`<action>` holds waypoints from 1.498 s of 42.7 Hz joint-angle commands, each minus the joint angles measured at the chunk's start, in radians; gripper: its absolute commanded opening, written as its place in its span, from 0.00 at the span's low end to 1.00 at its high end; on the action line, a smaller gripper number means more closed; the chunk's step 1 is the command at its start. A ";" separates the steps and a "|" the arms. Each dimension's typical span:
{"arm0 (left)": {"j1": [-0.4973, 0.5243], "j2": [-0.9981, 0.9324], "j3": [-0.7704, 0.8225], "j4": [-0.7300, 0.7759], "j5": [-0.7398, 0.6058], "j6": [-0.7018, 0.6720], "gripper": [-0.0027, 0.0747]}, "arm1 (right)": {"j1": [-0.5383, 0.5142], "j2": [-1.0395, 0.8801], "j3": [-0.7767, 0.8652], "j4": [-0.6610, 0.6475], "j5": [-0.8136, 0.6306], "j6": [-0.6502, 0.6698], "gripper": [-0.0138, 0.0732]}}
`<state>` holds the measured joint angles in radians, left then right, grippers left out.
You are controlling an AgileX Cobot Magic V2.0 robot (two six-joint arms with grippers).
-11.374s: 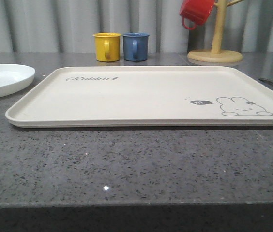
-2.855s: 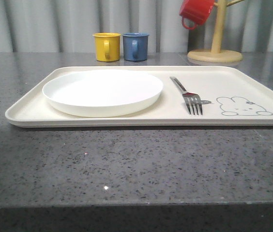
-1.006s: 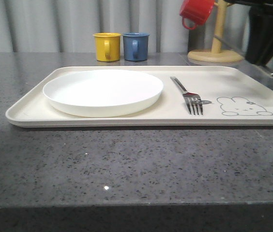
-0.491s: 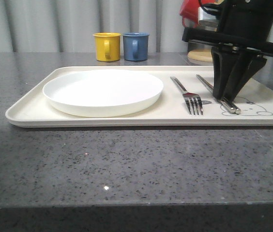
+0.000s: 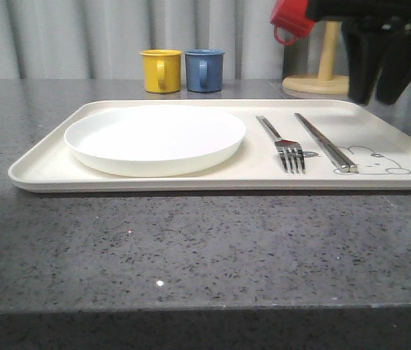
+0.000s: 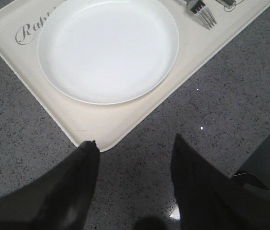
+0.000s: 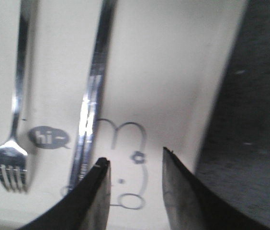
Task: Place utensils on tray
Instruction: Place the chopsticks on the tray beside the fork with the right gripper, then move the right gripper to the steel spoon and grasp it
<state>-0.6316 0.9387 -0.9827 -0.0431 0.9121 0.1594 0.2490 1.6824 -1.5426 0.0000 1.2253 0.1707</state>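
Observation:
The cream tray (image 5: 191,179) lies across the middle of the grey counter. On it sit a round white plate (image 5: 154,138), a silver fork (image 5: 282,142) and, just right of the fork, a pair of metal chopsticks (image 5: 326,142) running over the rabbit drawing. My right gripper (image 5: 375,98) hangs open and empty above the tray's far right corner. In the right wrist view the right gripper (image 7: 135,163) is above the rabbit print, beside the chopsticks (image 7: 92,105) and fork (image 7: 13,143). My left gripper (image 6: 134,143) is open over the counter by the tray's corner (image 6: 96,139), near the plate (image 6: 108,48).
A yellow mug (image 5: 161,70) and a blue mug (image 5: 204,70) stand behind the tray. At the back right a wooden mug tree (image 5: 323,82) holds a red mug (image 5: 296,18). Bare speckled counter (image 5: 191,248) stretches in front of the tray.
The right gripper let go of the chopsticks on the tray and rose up and to the right. Earlier the plate and the fork came onto the tray.

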 commanded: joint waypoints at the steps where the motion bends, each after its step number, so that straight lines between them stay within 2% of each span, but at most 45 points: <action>1: -0.008 -0.012 -0.025 -0.004 -0.059 -0.012 0.48 | -0.043 -0.105 -0.009 -0.142 0.070 -0.017 0.50; 16: -0.008 -0.012 -0.025 -0.004 -0.059 -0.012 0.48 | -0.354 -0.114 0.040 -0.123 0.099 -0.109 0.50; 27: -0.008 -0.012 -0.025 -0.004 -0.059 -0.012 0.48 | -0.485 -0.046 0.040 -0.070 0.100 -0.151 0.50; 36: -0.008 -0.012 -0.025 -0.004 -0.059 -0.012 0.48 | -0.498 0.013 0.040 -0.020 0.080 -0.202 0.50; 55: -0.008 -0.012 -0.025 -0.004 -0.059 -0.012 0.48 | -0.498 0.086 0.040 -0.019 0.026 -0.211 0.50; 59: -0.008 -0.012 -0.025 -0.004 -0.059 -0.012 0.48 | -0.498 0.094 0.040 -0.019 0.028 -0.211 0.45; 64: -0.008 -0.012 -0.025 -0.004 -0.059 -0.012 0.48 | -0.498 0.097 0.038 -0.019 0.021 -0.212 0.34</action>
<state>-0.6316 0.9387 -0.9827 -0.0431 0.9121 0.1594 -0.2413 1.8176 -1.4821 -0.0178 1.2255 -0.0281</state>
